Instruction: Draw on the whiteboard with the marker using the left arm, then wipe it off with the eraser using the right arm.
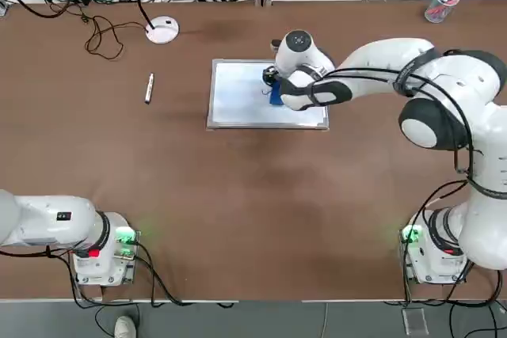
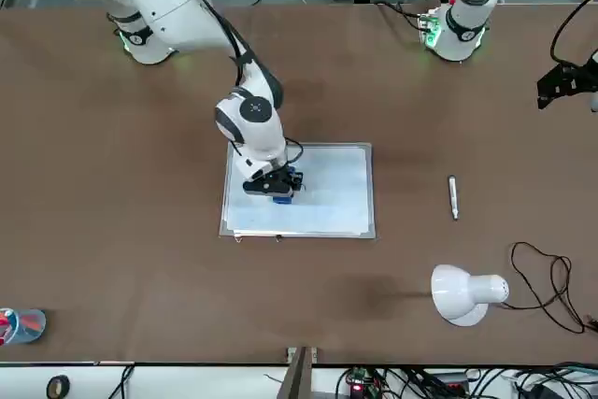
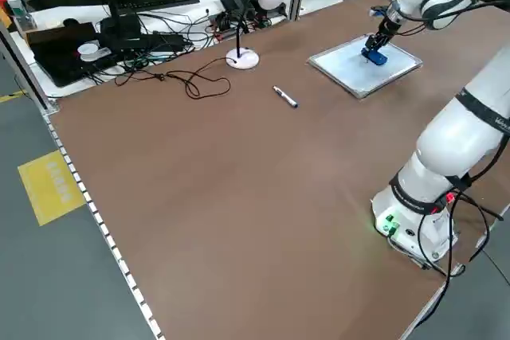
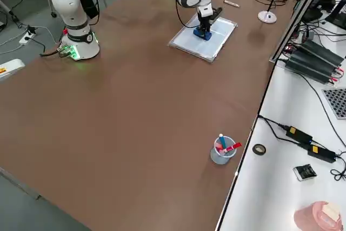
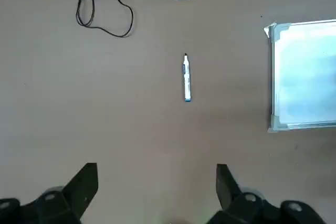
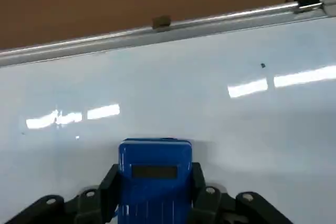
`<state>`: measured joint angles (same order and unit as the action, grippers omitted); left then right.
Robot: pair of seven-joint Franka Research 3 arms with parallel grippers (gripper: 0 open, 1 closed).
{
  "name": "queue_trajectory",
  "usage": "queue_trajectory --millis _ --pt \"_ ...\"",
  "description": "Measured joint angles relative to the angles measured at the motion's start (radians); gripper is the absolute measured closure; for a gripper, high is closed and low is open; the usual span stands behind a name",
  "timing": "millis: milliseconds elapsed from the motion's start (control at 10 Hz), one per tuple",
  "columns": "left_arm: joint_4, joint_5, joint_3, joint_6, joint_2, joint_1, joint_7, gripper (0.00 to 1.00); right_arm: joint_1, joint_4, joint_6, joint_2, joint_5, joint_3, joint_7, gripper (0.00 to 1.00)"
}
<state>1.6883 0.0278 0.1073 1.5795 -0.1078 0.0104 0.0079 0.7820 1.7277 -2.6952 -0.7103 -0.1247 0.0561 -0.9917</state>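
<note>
The eraser (image 6: 155, 203) is held snugly between the fingers of the nearer right gripper (image 6: 156, 167) – whiteboard (image 6: 79, 93) just beneath – with the left gripper (image 5: 157, 164) left wide-open, empty, off beside the board.

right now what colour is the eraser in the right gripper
The eraser is blue, with a dark rectangle on it; right wrist view shows it best.

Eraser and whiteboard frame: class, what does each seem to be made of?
Eraser: probably hard plastic, smooth and glossy, judging by its even blue shell and bright highlights.
Whiteboard frame: likely aluminium, satin silver-grey, given the soft streaks along its edge.
</note>
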Motion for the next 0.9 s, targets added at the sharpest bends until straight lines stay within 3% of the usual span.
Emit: queue_trajectory --millis 500,900 --pt "0.0 0.0 -0.001 0.0 0.0 0.007 0.0 0.0 0.065 -0.104 0.0 -0.066 -0.001 0.005 -0.109 0.43" --pt "0.0 0.0 -0.001 0.0 0.0 0.016 0.0 0.0 0.139 -0.167 0.001 -0.109 -0.003 0.055 -0.189 0.43"
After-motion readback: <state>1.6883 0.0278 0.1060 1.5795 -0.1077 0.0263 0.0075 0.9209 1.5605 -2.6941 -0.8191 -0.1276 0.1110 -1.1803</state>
